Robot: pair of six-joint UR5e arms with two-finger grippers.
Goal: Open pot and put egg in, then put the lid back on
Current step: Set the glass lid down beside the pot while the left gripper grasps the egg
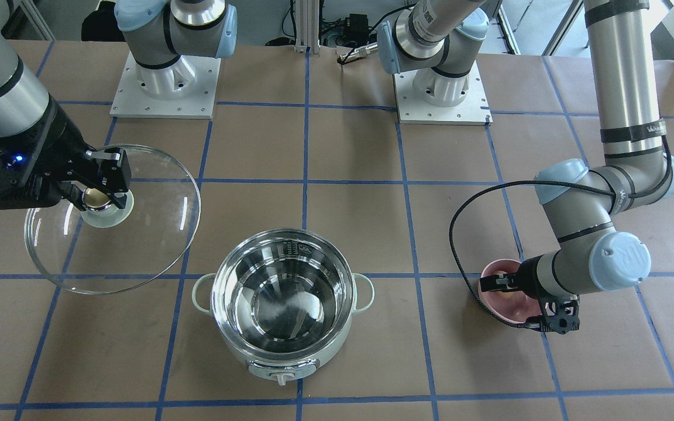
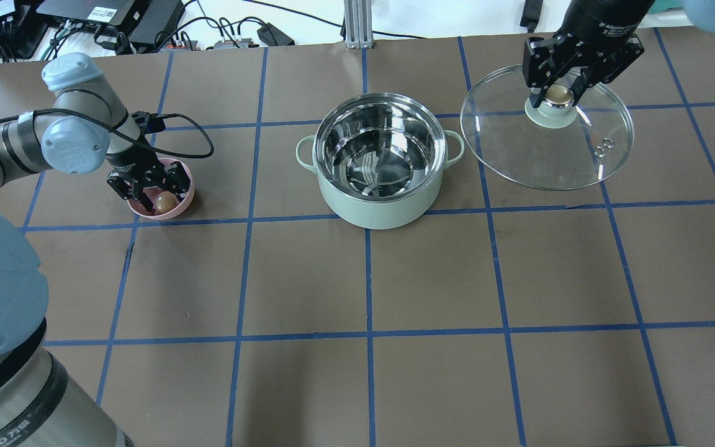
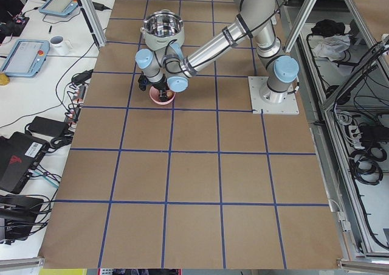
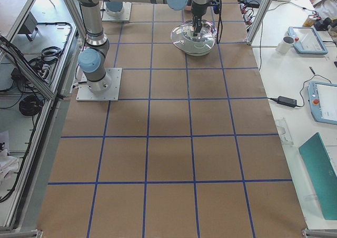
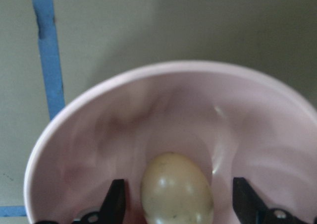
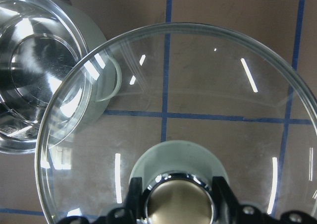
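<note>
Straddling egg [image 5: 177,189] in bowl [image 5: 148,100] near left end of bench [image 2: 308,279] with left gripper [image 2: 154,189] spread. Clamping lid [image 2: 537,155] by knob [image 6: 178,201] in right gripper [image 2: 559,96] toward far right corner, leaving pot [image 2: 388,208] open mid-bench. Judging egg light, slick, brittle: calling for gentle pinch across its middle.

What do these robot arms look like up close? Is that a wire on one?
Both are silver-grey tubes with rounded joints capped in pale blue. The left arm carries a looping black cable and black bands with white lettering. The left end effector and right end effector are black and two-fingered; a blue light glows behind the right one.
</note>
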